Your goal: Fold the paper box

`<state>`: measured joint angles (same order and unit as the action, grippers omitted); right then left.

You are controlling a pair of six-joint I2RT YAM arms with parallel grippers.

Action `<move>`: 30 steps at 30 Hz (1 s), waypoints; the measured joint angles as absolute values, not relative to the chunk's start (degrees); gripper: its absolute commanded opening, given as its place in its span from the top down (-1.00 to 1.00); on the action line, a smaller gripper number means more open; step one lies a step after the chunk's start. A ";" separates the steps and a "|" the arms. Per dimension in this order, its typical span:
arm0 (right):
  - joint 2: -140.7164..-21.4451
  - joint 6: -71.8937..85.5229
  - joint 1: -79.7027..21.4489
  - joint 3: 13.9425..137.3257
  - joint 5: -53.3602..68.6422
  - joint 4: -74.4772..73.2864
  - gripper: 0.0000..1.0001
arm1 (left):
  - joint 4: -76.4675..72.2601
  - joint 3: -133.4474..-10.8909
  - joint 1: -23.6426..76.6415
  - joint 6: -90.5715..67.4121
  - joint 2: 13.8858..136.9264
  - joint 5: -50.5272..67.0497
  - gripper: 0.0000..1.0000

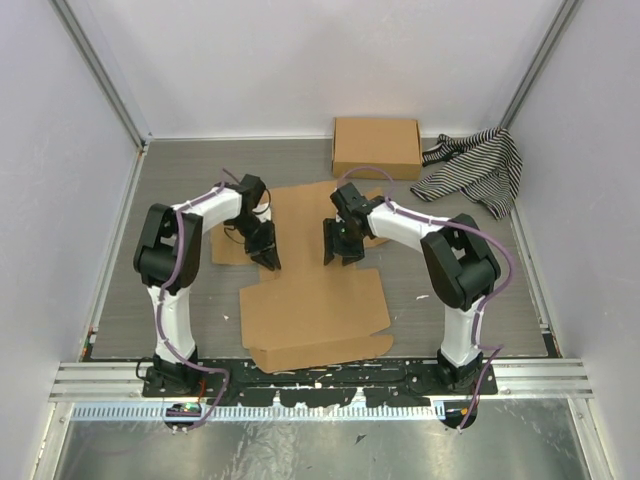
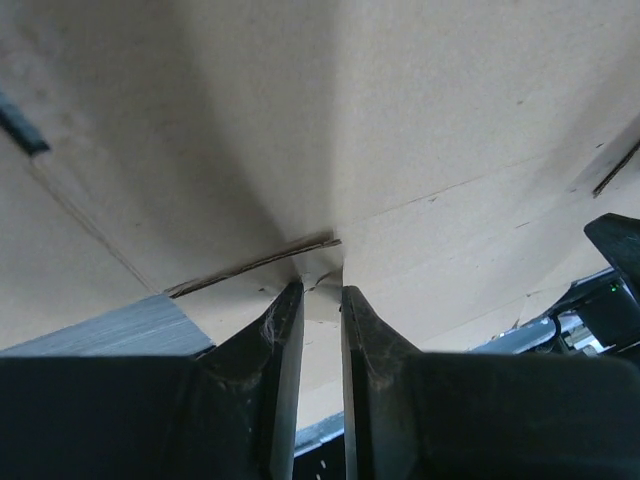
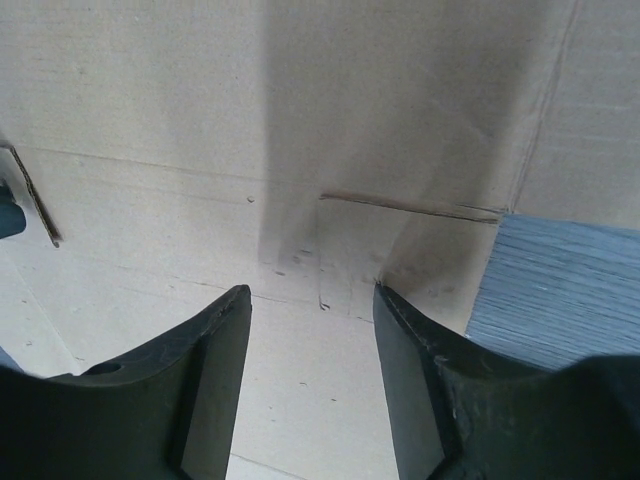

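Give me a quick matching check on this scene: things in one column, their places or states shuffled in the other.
Things:
1. paper box
2. closed box
3. striped cloth
4. right claw

Places or states:
A. far right corner
B. open, just above brown cardboard
C. lying flat and unfolded in the middle
D. far edge, just left of the striped fabric

Pairs: 1-C, 2-D, 3-A, 4-B
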<state>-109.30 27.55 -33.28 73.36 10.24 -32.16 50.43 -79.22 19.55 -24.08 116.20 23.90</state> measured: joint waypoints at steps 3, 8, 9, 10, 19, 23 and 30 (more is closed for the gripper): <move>-110.06 27.64 -33.63 74.52 10.17 -32.82 -0.18 | 52.38 -80.20 19.57 -23.83 116.88 23.18 0.37; -110.80 27.68 -33.71 75.66 10.11 -34.00 -0.17 | 56.01 -83.15 19.55 -22.13 117.64 20.45 0.25; -110.85 27.70 -33.71 75.70 10.11 -34.09 -0.17 | 56.60 -83.88 19.55 -21.63 117.75 20.01 0.25; -110.87 27.70 -33.71 75.77 10.09 -34.15 -0.17 | 57.21 -84.58 19.55 -21.30 117.80 19.70 0.24; -110.56 27.83 -34.09 77.12 6.17 -36.27 -0.19 | 65.71 -105.08 18.09 -18.02 117.89 13.76 0.28; -108.75 27.38 -34.02 80.18 1.04 -39.99 -0.20 | 69.58 -120.05 14.63 -18.00 120.73 10.94 0.31; -101.51 25.04 -33.26 87.88 -6.33 -45.43 -0.23 | 72.66 -135.00 8.71 -20.12 132.35 7.31 0.28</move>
